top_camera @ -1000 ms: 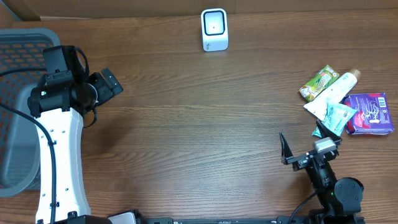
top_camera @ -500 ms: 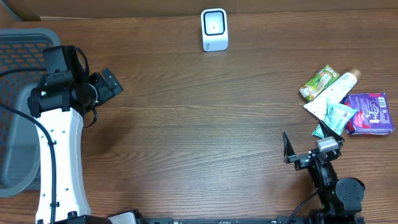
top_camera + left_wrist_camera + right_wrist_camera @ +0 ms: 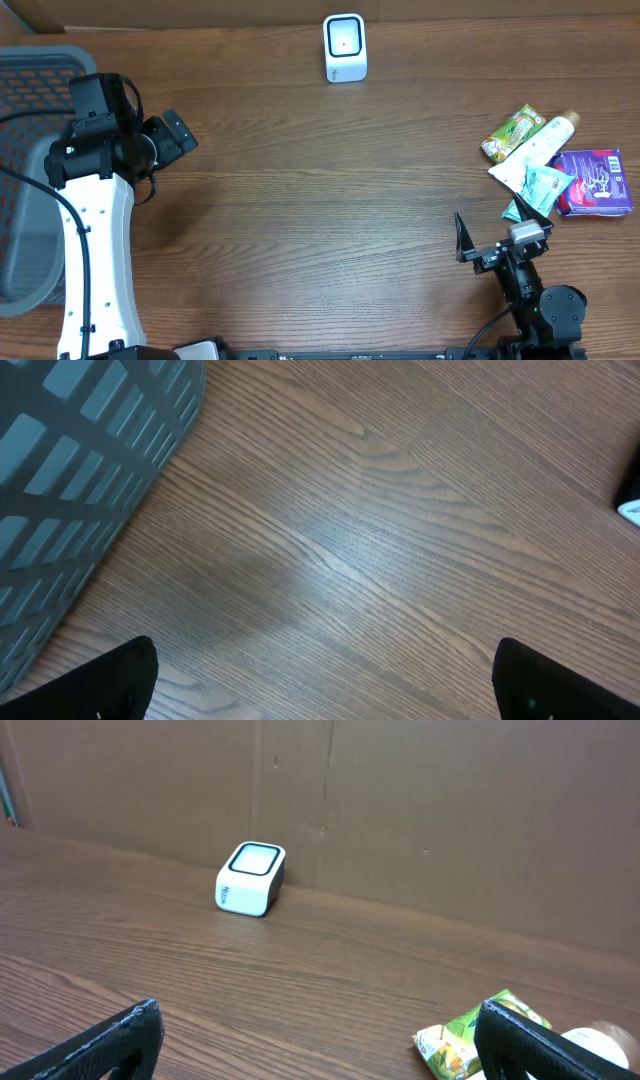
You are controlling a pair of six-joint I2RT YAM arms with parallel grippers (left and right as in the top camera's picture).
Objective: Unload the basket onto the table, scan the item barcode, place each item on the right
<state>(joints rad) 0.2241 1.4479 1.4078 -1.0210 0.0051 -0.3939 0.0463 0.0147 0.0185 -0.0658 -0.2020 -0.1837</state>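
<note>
The left fingers (image 3: 105,685) are hanging spread wide, empty, beside the grey basket (image 3: 70,490). The right fingers (image 3: 545,1040) are gaping empty too, near the green packet (image 3: 512,133), white tube (image 3: 545,143) and purple box (image 3: 592,182) lying together on the desk (image 3: 320,200), well apart from the white scanner (image 3: 345,47).

The desk (image 3: 330,190) is brown wood grain with a soft sheen; the basket (image 3: 60,480) is matt grey plastic lattice, the scanner (image 3: 345,47) smooth white plastic, the backboard (image 3: 400,800) matt brown cardboard, the green packet (image 3: 512,132) glossy film
</note>
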